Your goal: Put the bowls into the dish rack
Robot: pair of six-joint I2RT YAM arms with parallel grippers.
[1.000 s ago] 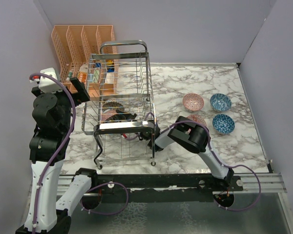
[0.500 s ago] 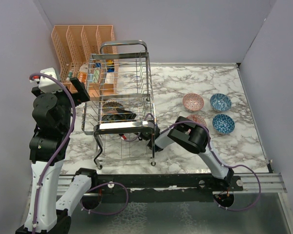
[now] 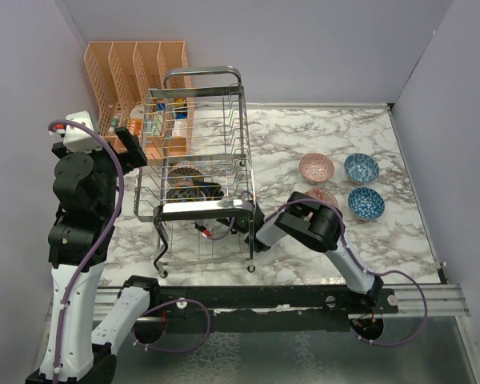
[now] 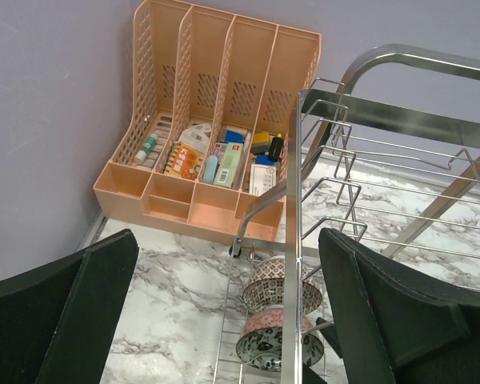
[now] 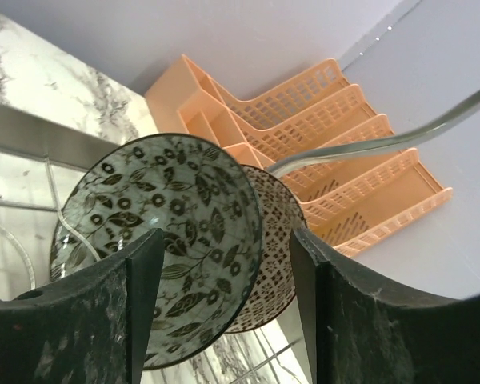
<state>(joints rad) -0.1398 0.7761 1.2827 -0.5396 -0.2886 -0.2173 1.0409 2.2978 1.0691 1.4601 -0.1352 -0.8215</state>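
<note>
The chrome dish rack (image 3: 238, 152) stands left of centre. Two bowls lean on edge in its lower tier: a grey-beige one (image 3: 184, 173) (image 5: 278, 240) and, nearer, a black-and-white one (image 3: 182, 194) (image 5: 164, 240). My right gripper (image 3: 210, 230) (image 5: 228, 312) reaches into the rack from the right, open, its fingers (image 5: 140, 308) either side of the black-and-white bowl's rim without squeezing it. On the marble sit a pink bowl (image 3: 315, 167), two blue bowls (image 3: 361, 167) (image 3: 366, 202), and a pink-red bowl (image 3: 326, 194) half hidden by the right arm. My left gripper (image 3: 128, 149) (image 4: 228, 248) hovers open over the rack's left edge (image 4: 292, 240).
An orange plastic slotted organizer (image 3: 132, 72) (image 4: 216, 120) with small items stands behind the rack against the back wall. The rack's tall handle bars (image 3: 202, 74) and wire sides enclose my right gripper's fingers. Walls close in on the left, back and right.
My right gripper has opened, letting go of the black-and-white bowl, which now leans in the rack against the grey-beige one. The left arm has not moved.
</note>
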